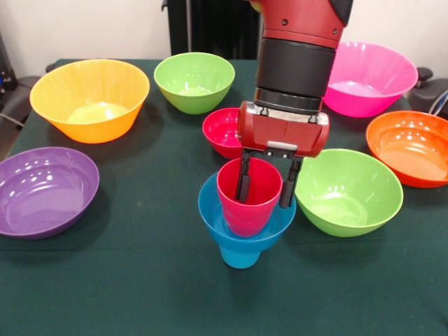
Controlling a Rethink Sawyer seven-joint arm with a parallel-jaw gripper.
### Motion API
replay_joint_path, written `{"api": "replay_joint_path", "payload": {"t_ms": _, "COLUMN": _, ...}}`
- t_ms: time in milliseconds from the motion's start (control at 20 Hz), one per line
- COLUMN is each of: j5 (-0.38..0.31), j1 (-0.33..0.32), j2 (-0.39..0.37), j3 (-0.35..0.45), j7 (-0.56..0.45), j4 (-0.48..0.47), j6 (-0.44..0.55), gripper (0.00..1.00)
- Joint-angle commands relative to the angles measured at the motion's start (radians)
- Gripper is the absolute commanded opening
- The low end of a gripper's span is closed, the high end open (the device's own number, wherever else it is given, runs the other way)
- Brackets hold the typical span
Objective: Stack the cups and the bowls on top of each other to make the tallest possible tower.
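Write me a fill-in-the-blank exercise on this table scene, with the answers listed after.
1. The red cup sits inside the small ____ bowl.
2. The gripper straddles the rim of the ____ cup.
3. The purple bowl lies nearest the picture's ____ edge.
4. There are ____ lime green bowls on the table.

Answers: blue; red; left; two

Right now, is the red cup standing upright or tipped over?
Upright: the red cup sits mouth-up inside the small blue bowl, with one finger of the claw inside its rim.
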Motion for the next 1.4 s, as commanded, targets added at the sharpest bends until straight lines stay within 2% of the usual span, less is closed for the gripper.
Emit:
{"api": "replay_joint_path", "payload": {"t_ms": 50, "j5": -0.004, "j1": 0.008, "j2": 0.01, "j3": 0.067, "j7": 0.135, "j4": 0.051, "j6": 0.013, "gripper": 1.0}}
{"api": "replay_joint_path", "payload": {"t_ms": 350, "j5": -0.002, "j1": 0.0, "j2": -0.002, "j3": 0.08, "j7": 0.128, "j4": 0.055, "j6": 0.027, "gripper": 1.0}}
{"api": "replay_joint_path", "payload": {"t_ms": 1100, "j5": 0.036, "j1": -0.004, "j2": -0.058, "j3": 0.106, "j7": 0.092, "j4": 0.009, "j6": 0.186, "gripper": 1.0}}
{"api": "replay_joint_path", "payload": {"t_ms": 1400, "j5": 0.047, "j1": -0.003, "j2": -0.057, "j3": 0.108, "j7": 0.082, "j4": -0.028, "j6": 0.238, "gripper": 1.0}}
